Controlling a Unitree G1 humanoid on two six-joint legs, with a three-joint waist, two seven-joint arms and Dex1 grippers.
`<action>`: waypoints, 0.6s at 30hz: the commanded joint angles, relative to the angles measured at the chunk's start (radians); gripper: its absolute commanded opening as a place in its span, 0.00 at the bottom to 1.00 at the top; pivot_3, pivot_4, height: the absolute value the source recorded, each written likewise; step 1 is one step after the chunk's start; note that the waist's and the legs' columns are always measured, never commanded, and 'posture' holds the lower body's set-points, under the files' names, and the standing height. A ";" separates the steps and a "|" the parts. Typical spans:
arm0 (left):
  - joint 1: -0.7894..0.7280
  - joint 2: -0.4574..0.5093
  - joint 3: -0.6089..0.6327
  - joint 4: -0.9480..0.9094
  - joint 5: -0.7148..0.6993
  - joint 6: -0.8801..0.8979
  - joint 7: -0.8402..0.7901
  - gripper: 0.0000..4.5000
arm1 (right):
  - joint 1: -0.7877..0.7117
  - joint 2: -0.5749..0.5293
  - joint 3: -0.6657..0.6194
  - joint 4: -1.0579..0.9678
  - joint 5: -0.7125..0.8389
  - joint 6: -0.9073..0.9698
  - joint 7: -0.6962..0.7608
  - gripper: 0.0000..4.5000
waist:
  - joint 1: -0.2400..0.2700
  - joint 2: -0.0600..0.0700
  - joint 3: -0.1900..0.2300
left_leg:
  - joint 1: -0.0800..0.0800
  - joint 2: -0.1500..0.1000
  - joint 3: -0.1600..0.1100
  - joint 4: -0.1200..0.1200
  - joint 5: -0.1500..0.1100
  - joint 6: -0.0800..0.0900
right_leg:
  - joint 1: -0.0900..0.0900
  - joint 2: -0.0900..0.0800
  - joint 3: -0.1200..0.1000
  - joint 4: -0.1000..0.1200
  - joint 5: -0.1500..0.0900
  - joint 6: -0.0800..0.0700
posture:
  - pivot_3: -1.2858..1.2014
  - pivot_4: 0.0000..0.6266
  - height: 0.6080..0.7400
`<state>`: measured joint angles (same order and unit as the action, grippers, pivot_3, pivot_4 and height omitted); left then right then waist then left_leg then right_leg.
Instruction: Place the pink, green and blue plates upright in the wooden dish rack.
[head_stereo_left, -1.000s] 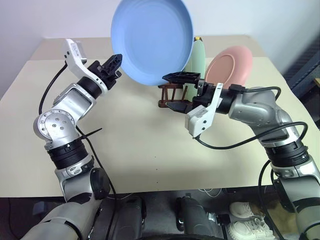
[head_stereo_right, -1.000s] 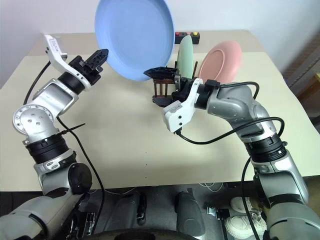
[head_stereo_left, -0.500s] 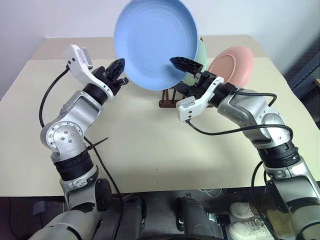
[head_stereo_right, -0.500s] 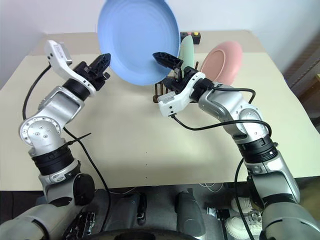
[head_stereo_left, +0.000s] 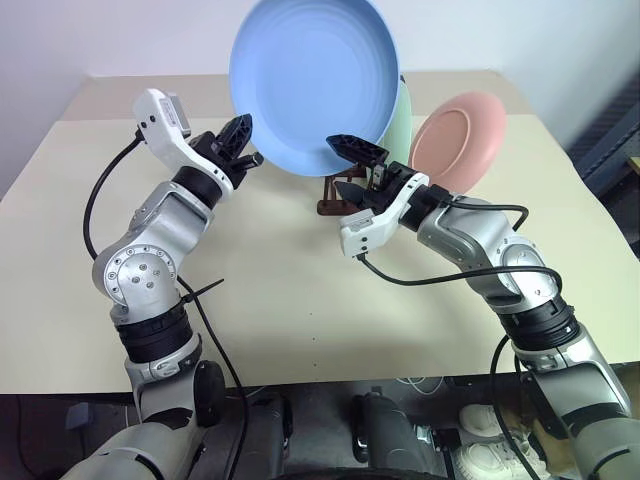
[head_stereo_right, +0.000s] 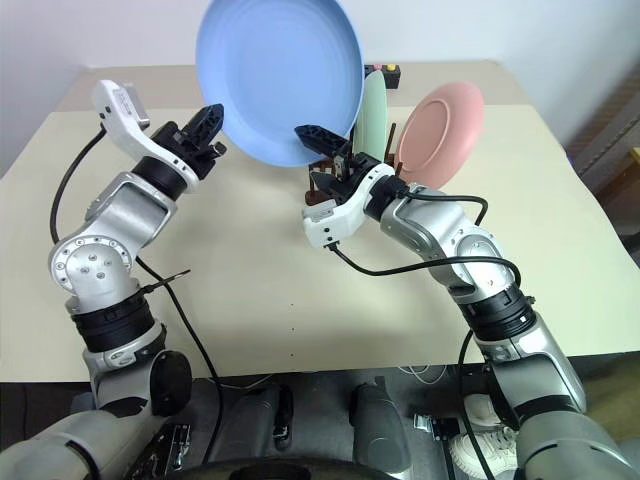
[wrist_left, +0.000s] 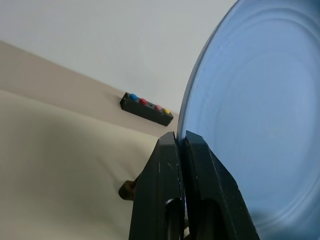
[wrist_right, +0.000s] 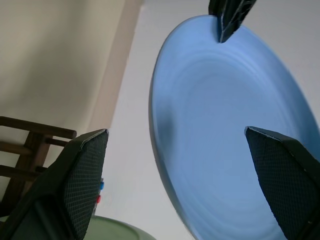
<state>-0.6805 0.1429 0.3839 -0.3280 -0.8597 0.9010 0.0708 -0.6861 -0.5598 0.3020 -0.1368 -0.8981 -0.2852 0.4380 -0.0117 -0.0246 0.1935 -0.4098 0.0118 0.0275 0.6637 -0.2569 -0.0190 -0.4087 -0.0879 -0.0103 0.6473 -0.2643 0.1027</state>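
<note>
Lab-like test room: bare beige table (head_stereo_left: 300, 290), plain wall (head_stereo_left: 100, 35), coloured-button box (wrist_left: 146, 108).

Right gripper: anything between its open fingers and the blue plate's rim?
Nothing. In the right wrist view the right gripper is open, with the blue plate standing face-on beyond the gap, touching neither finger. The left gripper pinches its far rim.

we see the blue plate (head_stereo_left: 312, 85) held high over the table (head_stereo_left: 300, 300), fronting the wooden dish rack (head_stereo_left: 335, 195) — green plate (head_stereo_left: 400, 125) and pink plate (head_stereo_left: 460, 140) crowd its far right. the open right gripper (head_stereo_left: 352, 170) blocks the near side — left and near tabletop lie free.
</note>
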 joint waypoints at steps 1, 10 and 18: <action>-0.004 0.010 -0.033 -0.062 0.001 -0.041 -0.007 0.01 | 0.008 0.036 0.016 -0.056 0.024 0.037 0.044 1.00 | 0.000 0.000 0.000 | 0.000 0.000 0.000 0.000 0.000 0.000 | 0.000 0.000 0.000 0.000 0.000 0.000 | 0.52 0.24 1.00; 0.010 0.015 -0.060 -0.072 -0.013 -0.057 0.000 0.00 | 0.012 0.044 0.020 -0.040 0.014 0.083 0.062 0.35 | -0.001 0.000 0.000 | 0.000 0.000 0.000 0.000 0.000 0.000 | 0.000 0.000 0.000 0.000 0.000 0.000 | 0.52 0.24 1.00; 0.019 0.019 -0.064 -0.079 -0.023 -0.053 0.003 0.00 | 0.006 0.030 0.014 -0.036 0.008 0.107 0.059 0.01 | 0.000 0.000 0.000 | 0.000 0.000 0.000 0.000 0.000 0.000 | 0.000 0.000 0.000 0.000 0.000 0.000 | 0.52 0.24 1.00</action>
<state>-0.6573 0.1549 0.3224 -0.3578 -0.8618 0.8670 0.0734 -0.6686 -0.5233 0.3363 -0.1512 -0.8903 -0.1901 0.5006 -0.0121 -0.0246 0.1935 -0.4098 0.0117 0.0272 0.6637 -0.2570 -0.0189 -0.4086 -0.0878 -0.0104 0.6472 -0.2643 0.1027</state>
